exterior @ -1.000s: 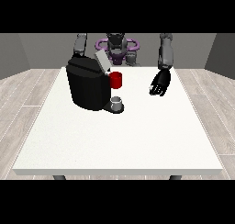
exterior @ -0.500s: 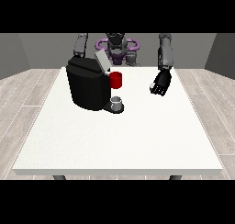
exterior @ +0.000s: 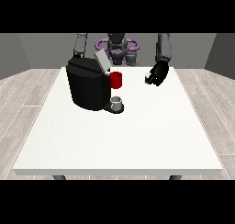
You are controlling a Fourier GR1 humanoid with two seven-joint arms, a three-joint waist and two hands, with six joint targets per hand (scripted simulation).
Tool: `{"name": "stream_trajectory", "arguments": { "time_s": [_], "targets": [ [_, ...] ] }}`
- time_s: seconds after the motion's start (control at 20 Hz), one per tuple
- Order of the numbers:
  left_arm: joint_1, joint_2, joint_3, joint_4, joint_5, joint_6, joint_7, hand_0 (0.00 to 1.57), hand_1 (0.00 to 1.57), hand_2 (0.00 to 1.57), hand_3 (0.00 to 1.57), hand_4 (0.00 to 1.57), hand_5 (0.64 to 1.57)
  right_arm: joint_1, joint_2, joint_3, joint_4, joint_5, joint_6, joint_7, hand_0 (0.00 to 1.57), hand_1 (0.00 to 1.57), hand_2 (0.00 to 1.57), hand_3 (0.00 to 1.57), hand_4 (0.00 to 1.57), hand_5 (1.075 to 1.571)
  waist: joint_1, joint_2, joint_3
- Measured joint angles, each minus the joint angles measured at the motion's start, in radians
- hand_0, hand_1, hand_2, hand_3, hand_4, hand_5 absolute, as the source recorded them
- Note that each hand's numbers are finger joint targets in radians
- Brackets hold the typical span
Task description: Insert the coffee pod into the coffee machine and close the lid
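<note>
The black coffee machine [exterior: 87, 87] stands on the left half of the white table [exterior: 137, 136]. Its grey lid [exterior: 102, 61] is tilted up and open. A red part [exterior: 116, 80] juts from its front, above a small grey cup [exterior: 117, 103] on the machine's base. The hand at the view's right [exterior: 159, 73] hovers over the table's far edge, well to the right of the machine. Its fingers are curled round a small pale coffee pod [exterior: 148, 77]. At the view's left only an arm [exterior: 80, 45] shows; its hand is hidden behind the machine.
The robot's torso [exterior: 118, 48] with purple rings stands behind the table's far edge. Wooden floor surrounds the table.
The hand at the view's right has risen and drifted slightly leftwards towards the machine. The machine, lid and cup have not moved.
</note>
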Motion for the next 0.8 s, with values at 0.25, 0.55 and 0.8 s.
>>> {"name": "stream_trajectory", "arguments": {
  "time_s": [0.25, 0.55, 0.8],
  "targets": [
    [-0.089, -0.007, 0.002, -0.037, 0.013, -0.126, 0.046, 1.40, 1.40, 1.40, 1.34, 0.60, 1.571, -0.027, -0.002, -0.008, 0.061, 0.005, -0.014, 0.010, 0.00, 0.00, 0.00, 0.00, 0.00, 1.571, 0.015, -0.045, 0.0003],
    [-0.159, -0.016, 0.024, -0.058, 0.017, -0.202, 0.100, 1.33, 1.33, 1.35, 1.32, 0.59, 1.571, -0.012, 0.002, 0.005, 0.075, 0.005, 0.006, -0.031, 0.00, 0.00, 0.00, 0.00, 0.00, 1.571, -0.015, -0.070, 0.0003],
    [-0.192, -0.050, 0.039, -0.080, 0.027, -0.238, 0.140, 0.98, 0.98, 1.20, 1.37, 0.51, 1.571, -0.009, -0.001, -0.001, 0.063, -0.011, 0.026, -0.012, 0.00, 0.00, 0.00, 0.00, 0.00, 1.571, -0.029, -0.103, 0.0003]
  ]
}}
